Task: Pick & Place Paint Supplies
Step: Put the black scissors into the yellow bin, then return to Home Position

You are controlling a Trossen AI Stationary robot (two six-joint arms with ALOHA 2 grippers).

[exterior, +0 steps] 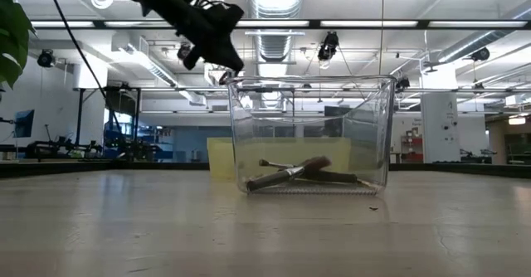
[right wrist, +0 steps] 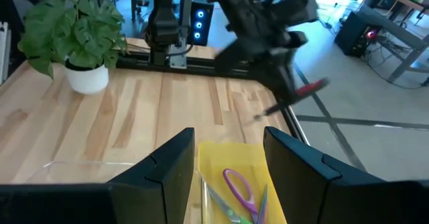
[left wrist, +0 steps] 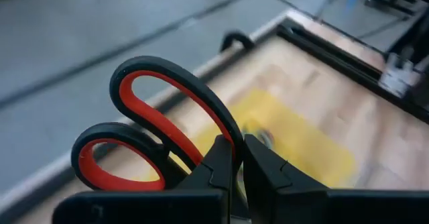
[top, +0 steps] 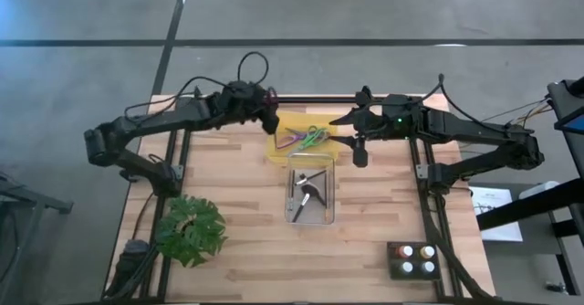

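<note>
My left gripper (top: pixel 271 118) hangs above the far left corner of the yellow tray (top: pixel 285 125) and is shut on red-handled scissors (left wrist: pixel 154 117). They also show in the right wrist view as red-handled scissors (right wrist: pixel 295 96). Purple scissors (right wrist: pixel 241 186) and green scissors (top: pixel 317 137) lie in the tray. A clear container (top: pixel 310 191) near the table's middle holds dark-handled brushes (exterior: pixel 299 173) on its floor. My right gripper (top: pixel 359 152) stands open above the tray's right end, with nothing between its fingers. Paint bottles (top: pixel 412 261) stand at the near right. My left gripper pinches the scissors between its two fingers (left wrist: pixel 218 167) just below the handle loops, where the two handles meet (left wrist: pixel 231 140). The red-lined loops stick out past the fingertips. The blades are hidden behind the fingers in the wrist view. The scissors are lifted clear of tray and table.
A potted green plant (top: pixel 190 229) stands at the near left. The bottles sit in a black holder (top: pixel 412 250). The yellow tray touches the clear container's far side. Bare wood lies left and right of the container.
</note>
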